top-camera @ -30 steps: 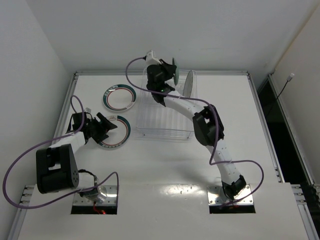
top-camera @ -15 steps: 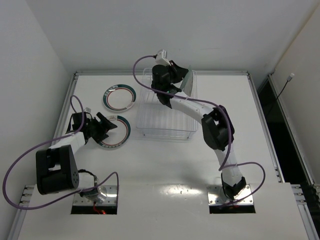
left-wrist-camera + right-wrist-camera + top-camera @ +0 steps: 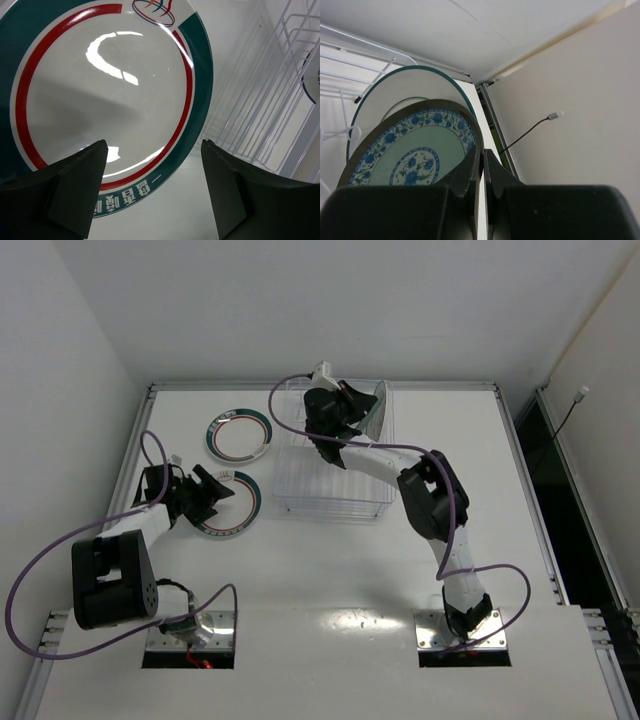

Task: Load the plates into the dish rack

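Small plate [image 3: 415,160] pinched by its rim in closed right tool [image 3: 481,156], kept upright over rack [image 3: 330,496] far end, beside white plate [image 3: 395,90], for slotting. Left tool [image 3: 152,146] spread wide, empty, poised over teal-rimmed plate [image 3: 100,90] lying flat left of rack.

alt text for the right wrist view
The right gripper is shut on the rim of a small blue-flowered plate, held on edge before a larger white plate with a teal edge. Wires of the dish rack show at left.
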